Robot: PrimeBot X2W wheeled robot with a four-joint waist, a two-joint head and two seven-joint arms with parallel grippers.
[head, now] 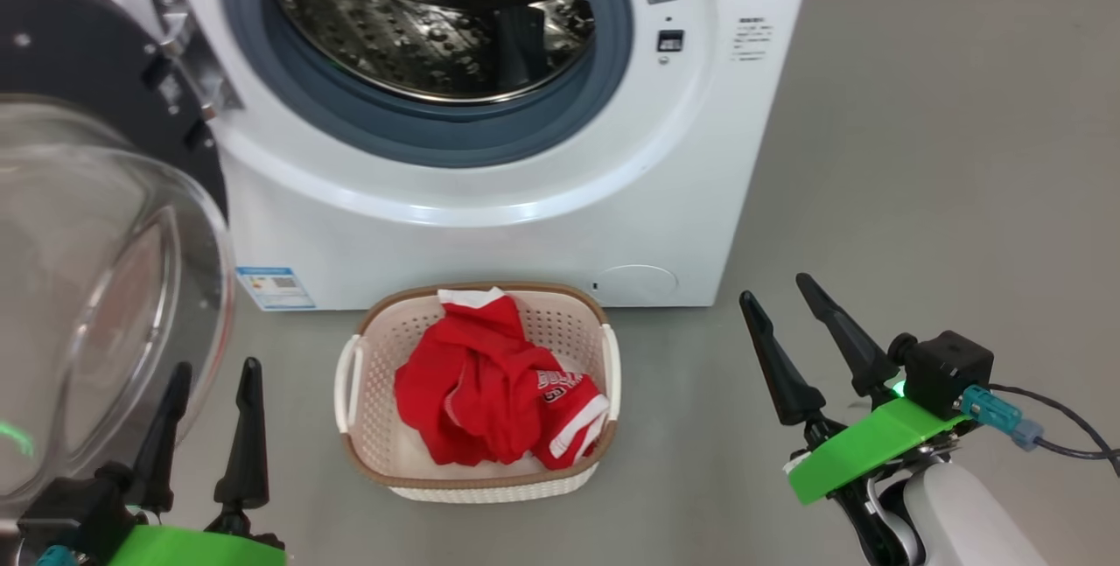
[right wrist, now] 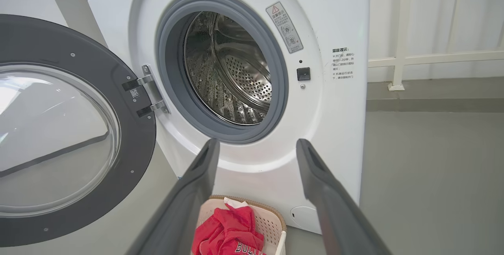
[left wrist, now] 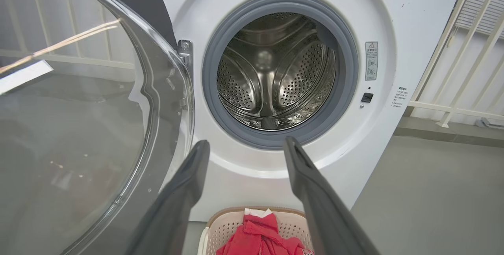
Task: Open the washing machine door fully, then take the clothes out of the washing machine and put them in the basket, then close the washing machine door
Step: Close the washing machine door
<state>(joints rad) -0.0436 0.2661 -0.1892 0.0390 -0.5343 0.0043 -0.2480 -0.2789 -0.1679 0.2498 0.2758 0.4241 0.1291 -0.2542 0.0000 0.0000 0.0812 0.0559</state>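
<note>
The white washing machine (head: 490,234) (left wrist: 393,18) (right wrist: 338,18) stands with its door (head: 96,286) (left wrist: 78,121) (right wrist: 59,136) swung wide to the left; the steel drum looks bare. On the floor before it sits the basket (head: 477,483) (left wrist: 220,227) (right wrist: 271,223), with the red clothes (head: 490,387) (left wrist: 260,239) (right wrist: 228,235) crumpled inside. My left gripper (head: 214,369) (left wrist: 245,144) is open at the lower left, close to the door's glass. My right gripper (head: 774,290) (right wrist: 256,142) is open at the lower right, to the right of the basket. Nothing is between either pair of fingers.
Grey floor (head: 945,199) spreads to the right of the machine. A white railing (left wrist: 456,89) (right wrist: 401,58) runs along the wall on that side. A cable (head: 1067,435) trails from my right wrist.
</note>
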